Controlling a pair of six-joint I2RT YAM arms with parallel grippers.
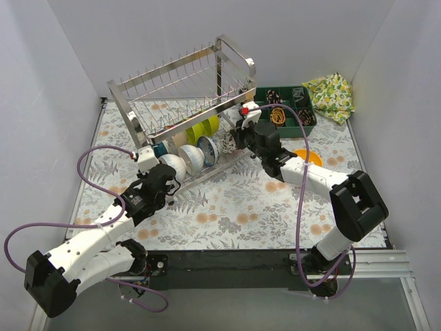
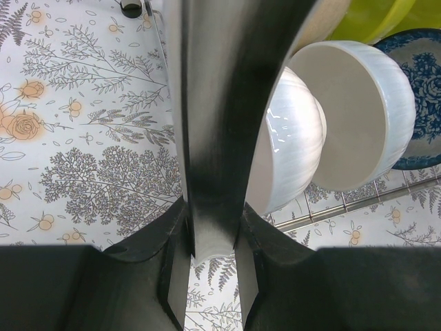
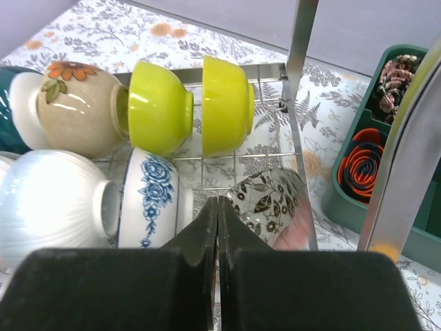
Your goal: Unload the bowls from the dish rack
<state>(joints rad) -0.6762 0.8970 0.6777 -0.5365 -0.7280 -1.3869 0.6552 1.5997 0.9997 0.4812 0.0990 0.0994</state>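
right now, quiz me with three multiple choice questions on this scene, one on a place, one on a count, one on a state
1. Where is the orange bowl relative to the dish rack?
A on its top tier
B on its lower tier
C on the table to its right

2. How many lime green bowls stand in the rack?
A one
B two
C four

3. How are the right fingers?
A wide open
B clamped on a bowl
C shut, nothing between them

Answers:
1 C, the top view shows it on the table outside the rack.
2 B, the right wrist view shows two side by side.
3 C, they meet with no gap and hold nothing.
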